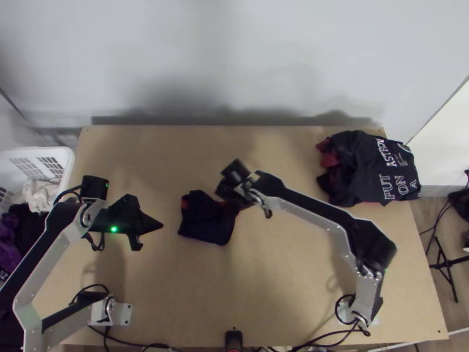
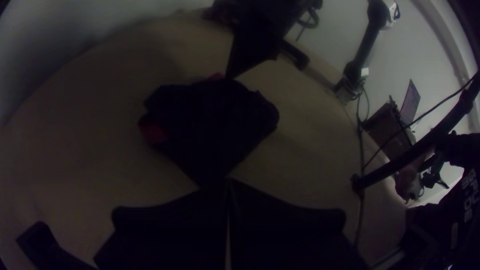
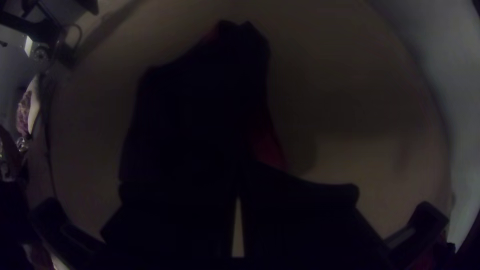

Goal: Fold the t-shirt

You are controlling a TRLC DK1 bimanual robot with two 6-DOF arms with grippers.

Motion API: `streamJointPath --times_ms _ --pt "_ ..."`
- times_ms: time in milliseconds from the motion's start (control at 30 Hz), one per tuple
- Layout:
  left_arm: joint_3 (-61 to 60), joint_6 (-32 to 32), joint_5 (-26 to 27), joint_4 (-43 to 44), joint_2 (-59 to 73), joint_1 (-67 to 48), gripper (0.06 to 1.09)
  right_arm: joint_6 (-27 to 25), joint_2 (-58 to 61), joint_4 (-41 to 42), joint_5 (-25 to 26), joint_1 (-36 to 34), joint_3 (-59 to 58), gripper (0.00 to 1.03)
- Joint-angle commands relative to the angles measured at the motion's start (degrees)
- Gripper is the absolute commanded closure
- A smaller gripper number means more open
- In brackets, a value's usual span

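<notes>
A dark t-shirt (image 1: pixel 205 218) with small red parts lies as a compact, partly folded bundle at the table's middle; its layers are hard to make out. My left gripper (image 1: pixel 153 225) is shut, off the cloth's left side, holding nothing. At the cloth's upper right edge is my right gripper (image 1: pixel 233 198), shut on that edge near a red part. In the left wrist view, the left gripper (image 2: pixel 228 184) points toward the t-shirt (image 2: pixel 210 120). Dark cloth (image 3: pixel 200 110) reaches the right gripper (image 3: pixel 241 167) in the right wrist view, a red patch beside the fingertips.
Dark garments with white lettering (image 1: pixel 375 170) are piled at the table's back right. A white basket (image 1: pixel 58 157) holding clothes stands beyond the left edge. Bare wood (image 1: pixel 234 293) stretches along the near side, with cables at the front edge.
</notes>
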Motion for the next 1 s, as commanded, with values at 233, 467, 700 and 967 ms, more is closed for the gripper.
streamJointPath --times_ms 233,467,700,967 --pt "0.79 -0.03 0.09 0.32 1.18 -0.7 1.05 0.33 -6.45 1.18 -0.09 4.09 -5.04 1.0" --pt "0.88 -0.29 0.09 0.32 1.09 -0.61 1.05 1.03 -5.75 0.66 -0.35 12.97 -4.42 1.0" --pt "0.79 -0.12 0.09 0.32 1.01 0.53 1.05 1.03 -4.78 0.66 -0.44 13.94 -2.84 1.0" --pt "0.88 -0.03 0.0 0.32 1.01 0.62 1.05 1.03 -6.28 0.13 -1.14 14.29 -2.93 1.0"
